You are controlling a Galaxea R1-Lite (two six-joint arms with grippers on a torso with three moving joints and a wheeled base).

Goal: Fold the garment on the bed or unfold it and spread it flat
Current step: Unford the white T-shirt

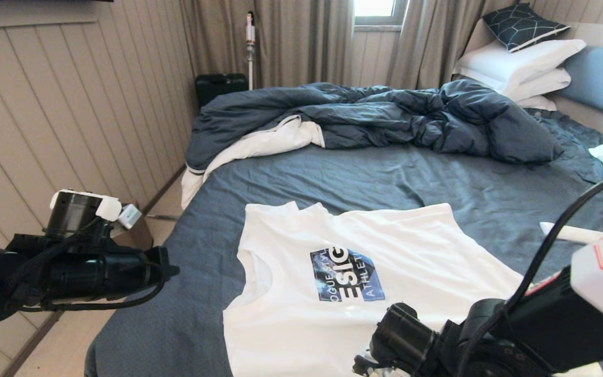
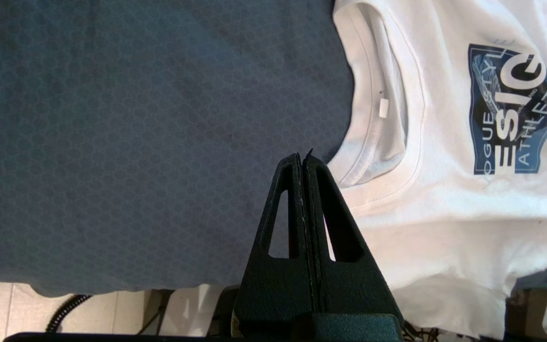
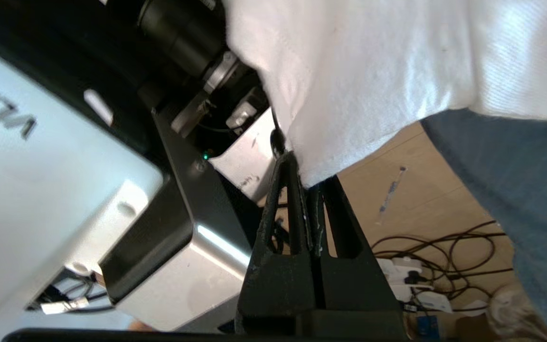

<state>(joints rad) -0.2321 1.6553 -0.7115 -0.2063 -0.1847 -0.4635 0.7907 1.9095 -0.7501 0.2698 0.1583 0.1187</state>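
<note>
**White T-shirt on bed, near sleeve clamped by right gripper**

Right gripper [image 3: 307, 183]: black fingers pressed together on the sleeve corner of the white cotton T-shirt [image 1: 343, 272], at the near edge of the bed [image 1: 375, 178], over wooden floor [image 3: 425, 190] with loose cables.

White T-shirt: lies face up on the wrinkled dark blue-grey sheet [image 1: 186, 293], on the near half of the bed; blue square chest print [image 1: 347, 275] with white lettering; neckline toward the robot's left, with a small white label [image 2: 383, 108] inside the collar.

Left gripper [image 2: 303, 159]: black fingers closed together, holding nothing, tips above the sheet just beside the collar; arm held out at the bed's left side.

Rumpled dark blue-grey duvet [image 1: 385, 118]: heaped across the far half, white lining turned out at its left end.

White pillows [image 1: 521, 65]: stacked at the far right against a light blue padded headboard [image 1: 602, 78]; one dark patterned cushion [image 1: 522, 25] on top.
</note>
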